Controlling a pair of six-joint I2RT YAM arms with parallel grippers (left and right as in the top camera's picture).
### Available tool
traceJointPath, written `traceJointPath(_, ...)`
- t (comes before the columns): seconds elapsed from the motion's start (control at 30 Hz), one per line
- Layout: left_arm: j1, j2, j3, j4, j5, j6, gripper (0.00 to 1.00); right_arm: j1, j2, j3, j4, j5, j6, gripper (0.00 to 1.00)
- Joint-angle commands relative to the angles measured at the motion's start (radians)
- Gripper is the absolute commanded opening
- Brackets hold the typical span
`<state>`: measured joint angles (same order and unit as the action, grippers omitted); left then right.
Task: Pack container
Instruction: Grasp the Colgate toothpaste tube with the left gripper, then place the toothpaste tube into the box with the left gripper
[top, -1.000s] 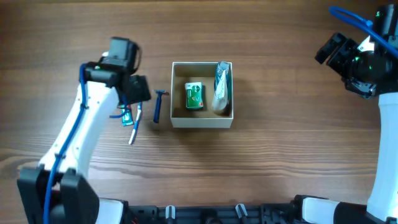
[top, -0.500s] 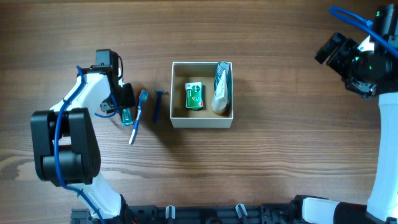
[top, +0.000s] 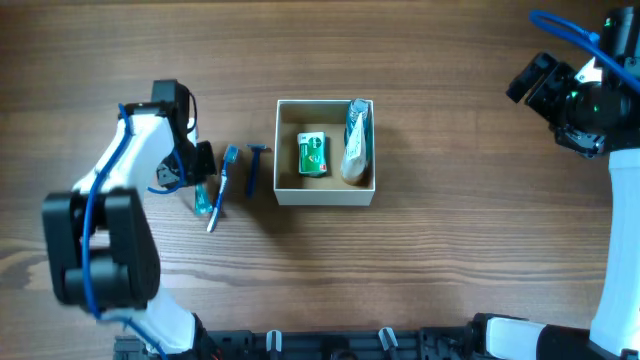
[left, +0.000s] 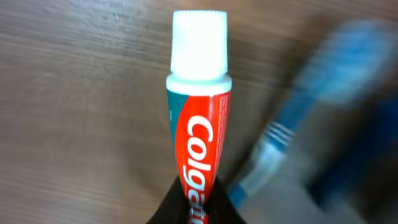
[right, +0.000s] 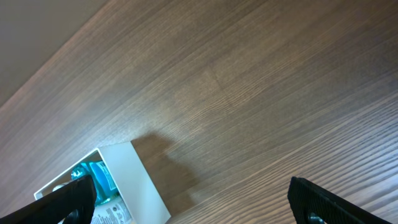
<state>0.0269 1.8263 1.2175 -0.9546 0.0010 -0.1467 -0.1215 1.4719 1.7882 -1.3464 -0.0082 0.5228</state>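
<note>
The container (top: 325, 194), a square white box with a tan inside, sits mid-table and holds a green packet (top: 313, 154) and a teal-and-white pouch (top: 355, 140). To its left lie a blue razor (top: 253, 170) and a blue toothbrush (top: 222, 188). My left gripper (top: 200, 180) is down at the table, just left of the toothbrush. In the left wrist view it (left: 196, 210) is shut on the middle of a red Colgate toothpaste tube (left: 198, 118), white cap pointing away, with the toothbrush (left: 292, 140) blurred beside it. My right gripper (top: 528, 78) hangs open far right; its view (right: 199, 205) shows a container corner (right: 140, 186).
The dark wood table (top: 450, 250) carries nothing else. The razor and toothbrush lie close together between my left arm and the container's left wall. My right arm stands at the far right edge, well away from the box.
My left arm has drawn back and lowered toward the table, and its jaws have closed on the toothpaste tube. The right arm and the box contents have not moved.
</note>
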Motion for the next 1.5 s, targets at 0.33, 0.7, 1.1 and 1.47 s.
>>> traceJointPath(0.33,-0.453,-0.269,0.089,0.166,0.035,-0.211,0.12,-0.004,0.008,-0.004,0.000,-0.009,0.001,1.00)
traceJointPath(0.7,-0.507,0.033,0.089,0.256,0.046,-0.263,0.19,-0.004,0.008,-0.004,0.000,-0.009,0.001,1.00)
traceJointPath(1.1,-0.500,-0.156,0.215,0.151,0.047,-0.280,0.46,-0.004,0.008,-0.004,0.000,-0.008,0.001,1.00)
traceJointPath(1.47,-0.371,-0.372,0.209,-0.151,-0.219,-0.280,0.62,-0.004,0.008,-0.004,0.000,-0.008,0.001,1.00)
